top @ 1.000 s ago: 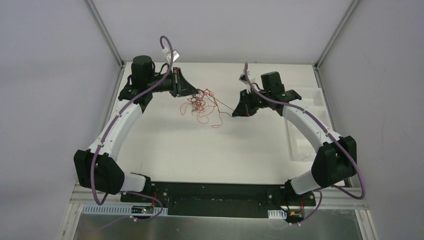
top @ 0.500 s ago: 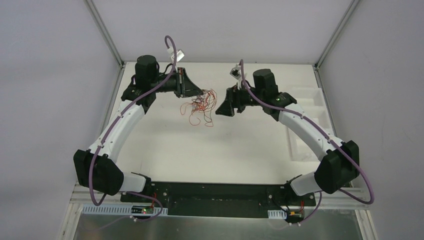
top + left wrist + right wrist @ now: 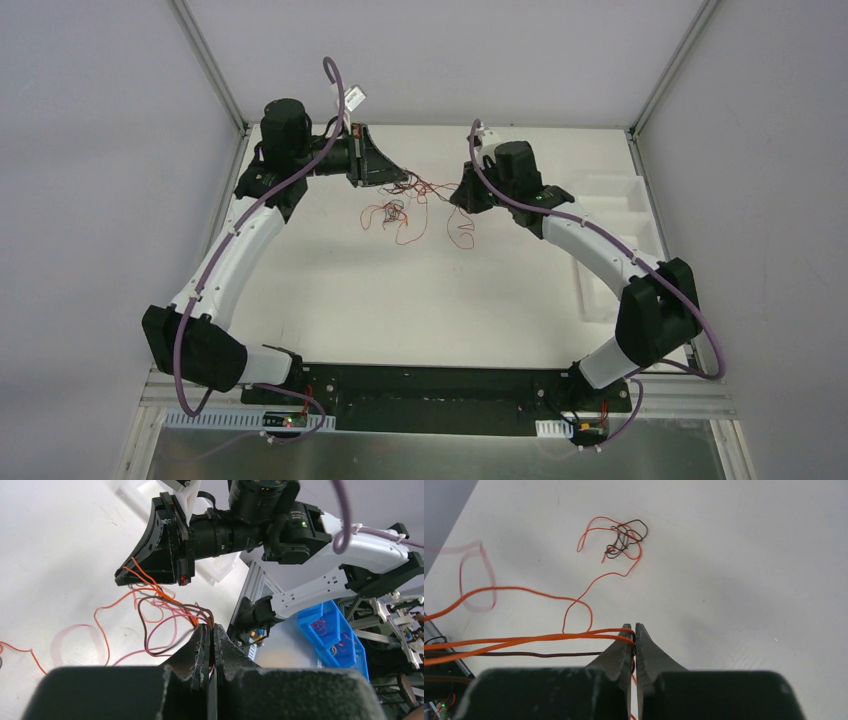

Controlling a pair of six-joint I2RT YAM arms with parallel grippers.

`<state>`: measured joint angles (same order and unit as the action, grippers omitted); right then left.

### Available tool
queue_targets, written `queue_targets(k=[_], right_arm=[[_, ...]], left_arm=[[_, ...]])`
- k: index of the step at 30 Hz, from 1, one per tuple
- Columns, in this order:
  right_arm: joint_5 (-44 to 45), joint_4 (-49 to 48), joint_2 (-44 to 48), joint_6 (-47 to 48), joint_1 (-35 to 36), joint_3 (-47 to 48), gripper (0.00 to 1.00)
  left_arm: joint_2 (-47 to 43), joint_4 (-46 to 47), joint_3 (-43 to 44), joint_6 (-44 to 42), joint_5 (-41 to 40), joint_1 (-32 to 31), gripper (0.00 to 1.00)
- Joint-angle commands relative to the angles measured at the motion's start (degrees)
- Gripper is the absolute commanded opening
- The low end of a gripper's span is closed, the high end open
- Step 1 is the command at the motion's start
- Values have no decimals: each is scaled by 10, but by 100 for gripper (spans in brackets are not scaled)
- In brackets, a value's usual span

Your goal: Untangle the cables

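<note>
The left fingers (image 3: 199,652) are nearly closed with a slight gap left. A bundle of cables (image 3: 165,605) runs into their tips, where orange strands, a dark brown strand and a pinkish-red one are pinched. The right fingers (image 3: 620,649) are fully closed. They clamp two orange strands and a dark brown strand that come in from the left edge of the right wrist view and end at the tips.

From above, both pairs of fingers are over the far part of the desk (image 3: 400,300). The right fingers face the left fingers from just to their right. Between them the shared strands form a taut span (image 3: 430,187) that is nearly straight. Its long axis runs across the desk, pointing from the left fingers to the right fingers, and it is raised off the surface.

Just on the near side of the left fingers is a curly clump (image 3: 388,212) of red, orange and dark wire with no clear long axis. The right wrist view shows a small knot of orange and dark wire lying flat on the desk. Farther right of the left fingers, under the right fingers, an orange loop (image 3: 462,232) droops toward the near edge. Whether it touches the desk cannot be told.
</note>
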<state>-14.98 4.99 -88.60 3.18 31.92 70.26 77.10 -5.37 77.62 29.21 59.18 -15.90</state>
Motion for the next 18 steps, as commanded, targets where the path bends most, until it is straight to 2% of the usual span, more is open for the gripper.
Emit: queue_targets(k=[1,8,13,18], right_arm=[[51,12,-19,13,-39,-16,0],[32,64,-42,97,-91,-47,0],[25,101,-62,123,-110,-47,0],[17,127,-75,145,-119,-48,0]], left_arm=[[-34,11,52,20,49,29,0],[-18,10,158,27,57,130,0],[8,15,271,36,53,194,0],[21,32,347,37,7,238,0]])
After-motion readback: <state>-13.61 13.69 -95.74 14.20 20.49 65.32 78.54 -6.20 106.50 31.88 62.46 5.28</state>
